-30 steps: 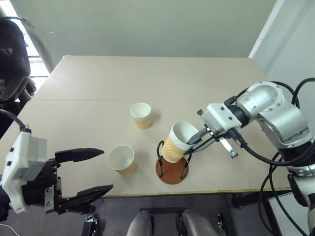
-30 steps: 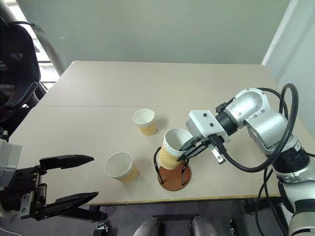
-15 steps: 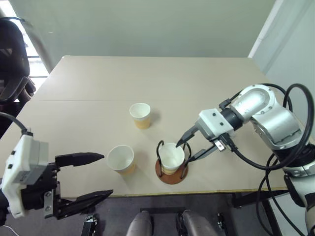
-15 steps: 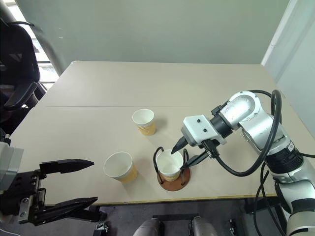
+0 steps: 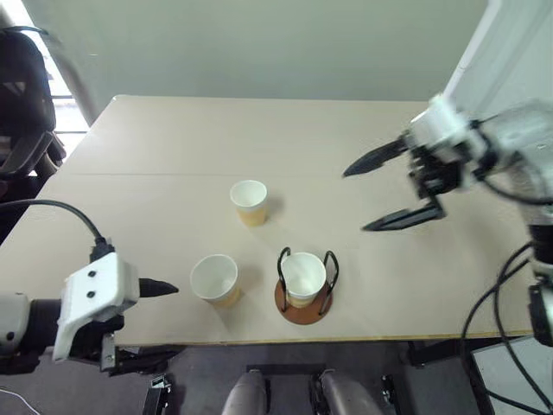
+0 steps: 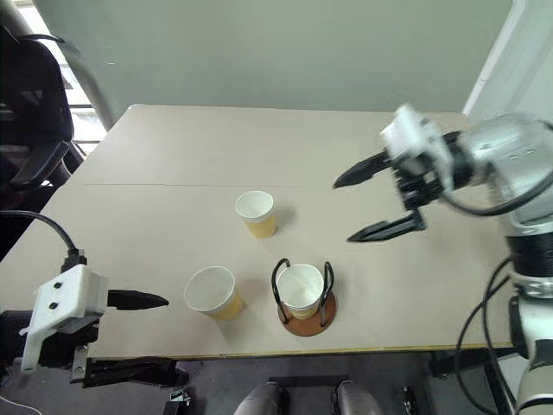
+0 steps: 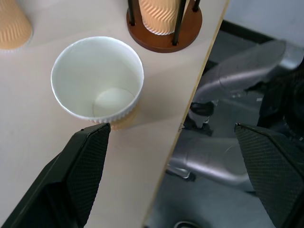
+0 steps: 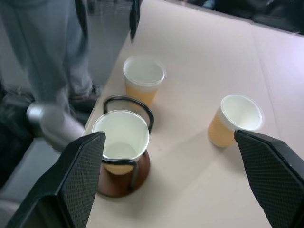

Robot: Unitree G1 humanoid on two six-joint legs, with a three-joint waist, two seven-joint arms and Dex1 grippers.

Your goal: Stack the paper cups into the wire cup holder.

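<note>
While one tan-sleeved white paper cup [image 5: 303,277] already sat in the black-wire, brown-based cup holder [image 5: 302,304], the nearest loose paper cup [image 5: 213,278] stood upright on the desk [image 5: 155,138] just beyond my left fingers [image 7: 88,161], spread wide and empty; my right fingers [image 5: 406,216] hung open, farther off.

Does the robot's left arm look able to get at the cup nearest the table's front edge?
Probably yes. The left gripper is open beside that paper cup, which stands upright and apart from the wire cup holder.
</note>
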